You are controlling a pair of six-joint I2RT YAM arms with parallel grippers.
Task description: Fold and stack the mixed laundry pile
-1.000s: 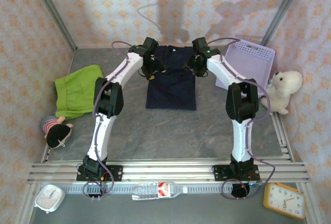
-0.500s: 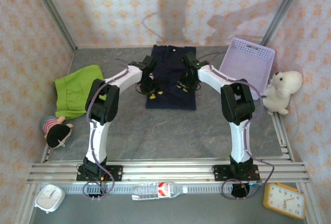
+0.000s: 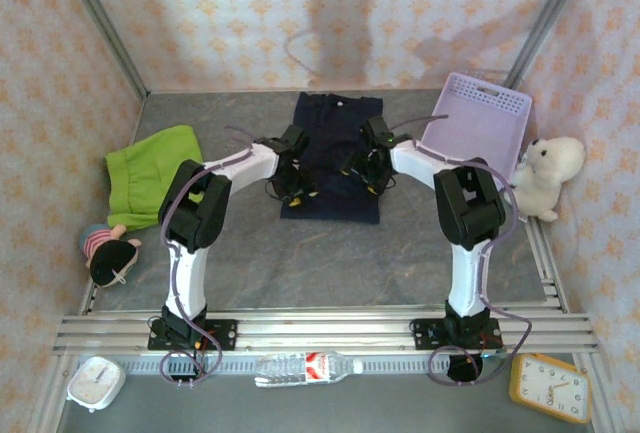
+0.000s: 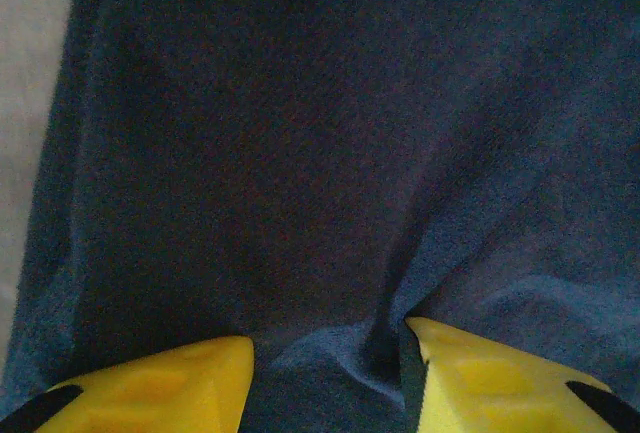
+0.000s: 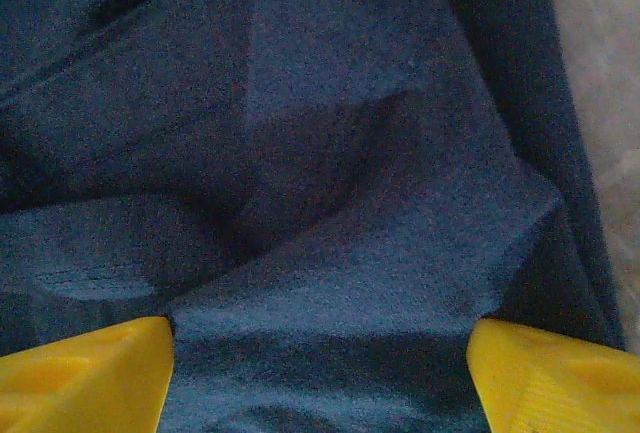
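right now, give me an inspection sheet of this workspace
surface: grey mottled table
job's things: navy garment flat at centre; lime-green garment rumpled at left
clutter: lavender basket, plush bear, doll, bottle, white clock, orange clock
grippers: left gripper and right gripper open, tips on the navy garment
cables: lilac cables loop along both arms
surroundings: patterned walls, aluminium rails
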